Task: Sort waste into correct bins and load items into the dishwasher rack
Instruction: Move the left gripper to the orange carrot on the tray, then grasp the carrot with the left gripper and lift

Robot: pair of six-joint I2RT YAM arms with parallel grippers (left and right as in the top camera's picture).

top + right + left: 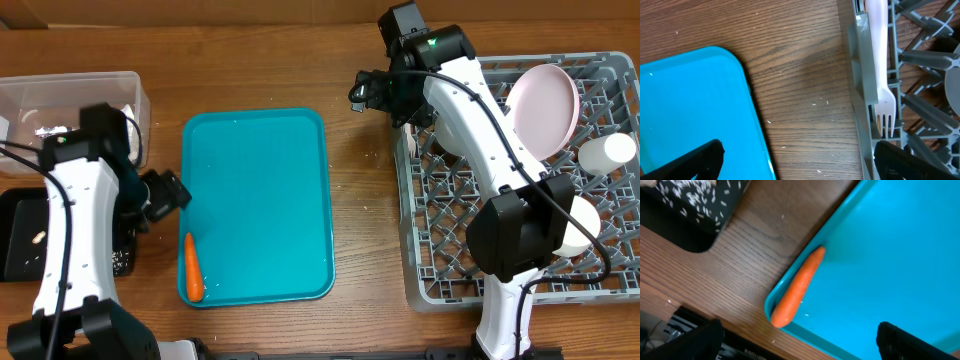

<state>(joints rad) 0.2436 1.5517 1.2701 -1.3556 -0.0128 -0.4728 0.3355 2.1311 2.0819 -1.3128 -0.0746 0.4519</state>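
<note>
Right, on my feeds the one piece of waste lying out is the small orange carrot (797,287), inside the teal tray (890,245) with its whole length pressed against the raised rim near a corner; that rim is what keeps it from rolling onto the table (805,75). The left pincer (800,329) hangs above it with its fingers spread wide and nothing between them, placed to straddle the carrot. I expect the rim to crowd one finger, so I would close across the carrot's width. Just beside the teal tray sits the black tray (687,235), sprinkled with white crumbs (695,197), so I judge food scraps belong there and the carrot should follow. The clear tub (75,85) beyond it holds what looks like the foil wrapper (47,130). On the other side the right pincer (799,148) is likewise parted and empty, poised over bare wood between the teal tray and the dishwasher rack (862,100). The white fork (880,65) lies flat along the rack's wall, tines toward the camera, seemingly just inside. The pink plate (545,105) leans on edge among the pegs, which prop it up, with the cup (607,152) and a bowl (578,228) nearby.
</note>
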